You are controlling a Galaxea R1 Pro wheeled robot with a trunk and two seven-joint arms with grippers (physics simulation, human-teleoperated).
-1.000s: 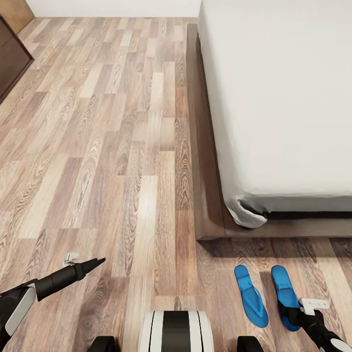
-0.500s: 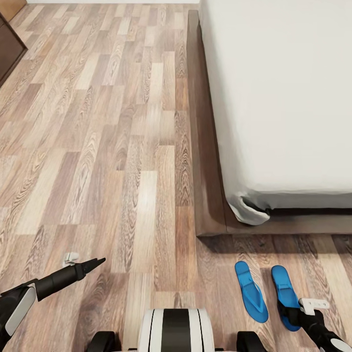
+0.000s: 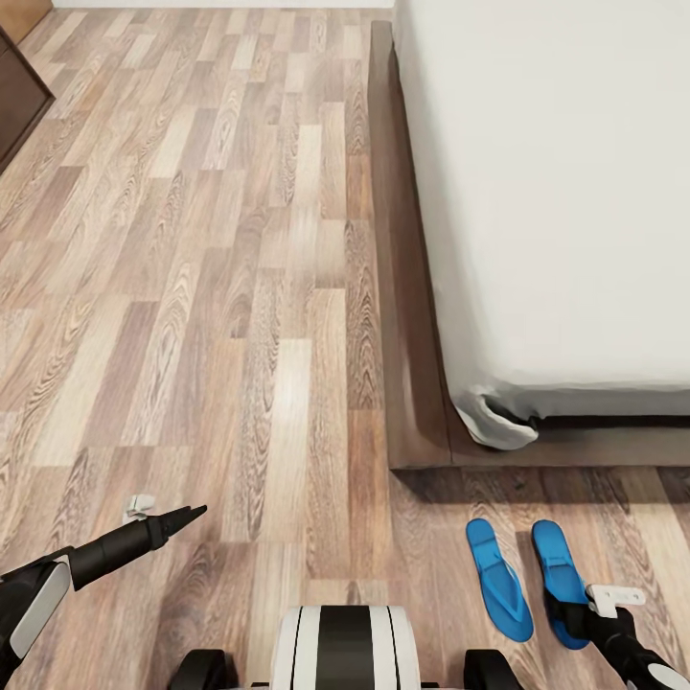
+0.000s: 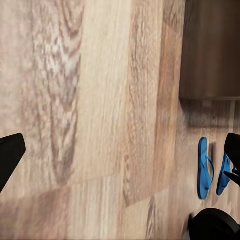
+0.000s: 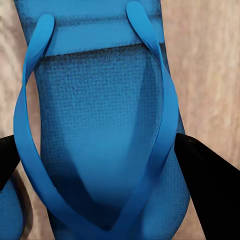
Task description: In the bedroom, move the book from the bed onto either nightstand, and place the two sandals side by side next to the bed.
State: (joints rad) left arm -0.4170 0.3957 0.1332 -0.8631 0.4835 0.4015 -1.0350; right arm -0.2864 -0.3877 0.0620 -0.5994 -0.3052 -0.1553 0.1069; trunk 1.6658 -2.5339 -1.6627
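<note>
The left sandal lies on the wood-plank floor just in front of the foot end of the bed, near its corner. The left sandal and the right sandal are side by side, close but apart, and their long axes run roughly toward the bed frame, the left one slightly slanted. The book is not to be seen on the part of the off-white mattress that shows.

The right gripper holds the right sandal. In the right wrist view this sandal lies between the two dark jaws, which stand spread on either side of it and grip it. Its long axis runs across the line between the jaws, so they close on its two long edges.

The left gripper is well apart from the sandals, over bare floor, and its jaws are spread apart. The right arm is clearly the nearer one.

I judge that the sandals are not yet placed. No containers are in sight.
</note>
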